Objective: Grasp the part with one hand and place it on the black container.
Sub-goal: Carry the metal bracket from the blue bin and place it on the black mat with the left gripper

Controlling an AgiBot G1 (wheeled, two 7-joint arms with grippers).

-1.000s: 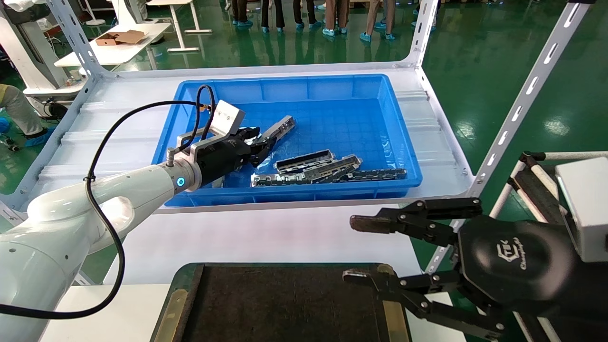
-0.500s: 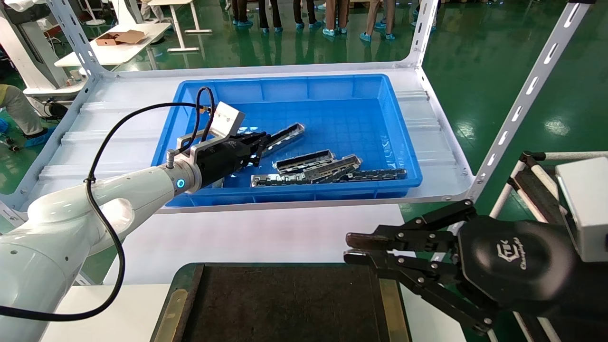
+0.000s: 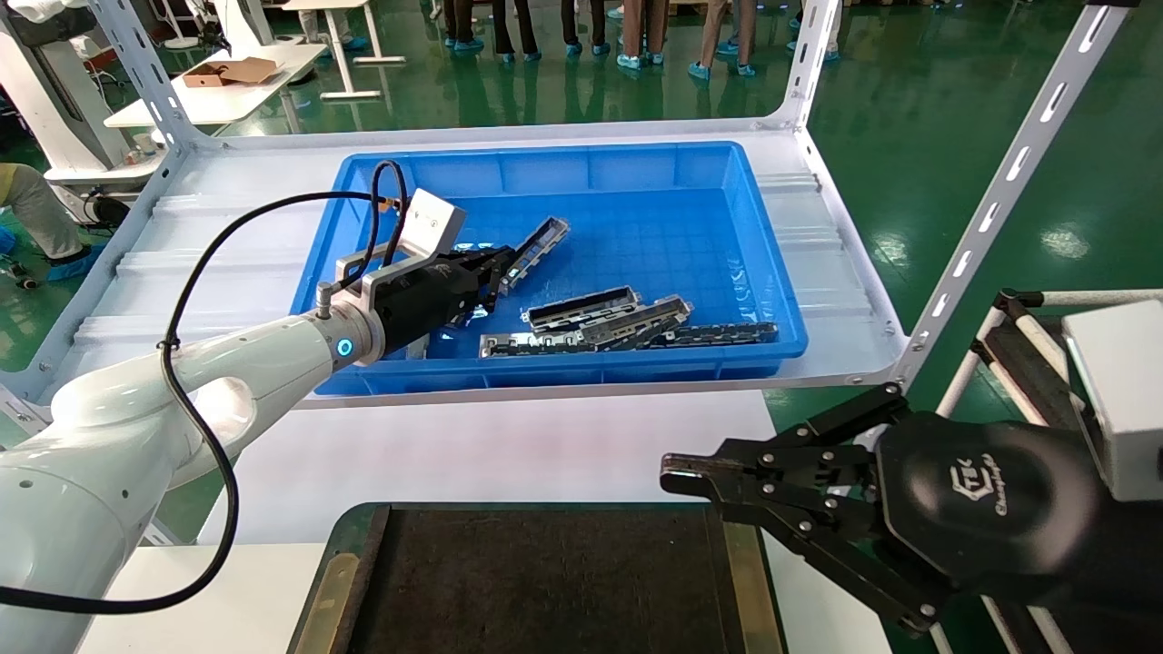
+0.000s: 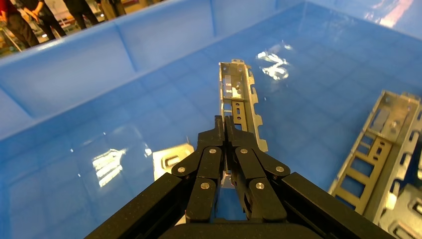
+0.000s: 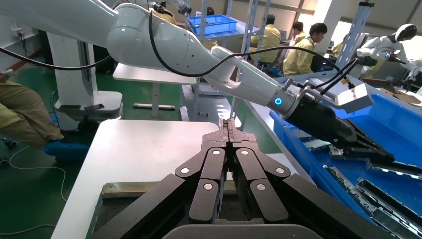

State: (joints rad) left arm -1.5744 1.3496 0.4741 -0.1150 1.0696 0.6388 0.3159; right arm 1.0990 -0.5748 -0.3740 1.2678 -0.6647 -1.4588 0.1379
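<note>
My left gripper [image 3: 498, 268] is inside the blue bin [image 3: 636, 173], shut on one end of the part [image 3: 538, 242], a slim silver-grey notched channel bar. The bar sticks out beyond the fingertips, tilted up, with its far end clear of the bin floor. In the left wrist view the part [image 4: 239, 94] runs straight out from the closed gripper [image 4: 225, 122]. The black container [image 3: 545, 581] lies at the near edge, its brass strip [image 3: 329, 590] on the left. My right gripper [image 3: 668, 472] is shut and empty, hovering by the tray's right side; it also shows in the right wrist view [image 5: 229, 123].
Several more metal bars [image 3: 591, 318] lie in the bin's near part, with darker long bars [image 3: 718, 333] at the right. A small silver piece [image 4: 171, 157] lies on the bin floor under my left gripper. White shelf posts [image 3: 999, 191] rise at the right. A white table [image 3: 509, 445] lies between bin and tray.
My left gripper has closed tight on the part and raised it, swinging its far end up and leftward. My right gripper has gone from open to shut.
</note>
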